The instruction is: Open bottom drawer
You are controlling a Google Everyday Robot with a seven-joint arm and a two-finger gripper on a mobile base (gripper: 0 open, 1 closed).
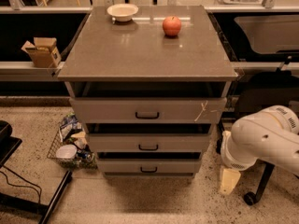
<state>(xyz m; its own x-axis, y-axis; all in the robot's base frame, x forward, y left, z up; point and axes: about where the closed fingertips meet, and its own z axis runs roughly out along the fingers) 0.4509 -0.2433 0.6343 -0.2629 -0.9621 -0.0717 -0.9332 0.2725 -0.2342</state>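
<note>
Arm bent low, hand near floor, right of bottom drawer

Rounded white arm, pale cream end effector low right.

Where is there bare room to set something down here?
Cabinet top: bare from the bowl and apple at the back to its front edge. Crowded: floor left of the bottom drawer, holding a basket. Gripper hangs low, right of that drawer.

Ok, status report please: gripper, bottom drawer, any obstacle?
Gripper low, right of cabinet, away from handle. Bottom drawer looks shut. Basket on floor at left, not blocking.
</note>
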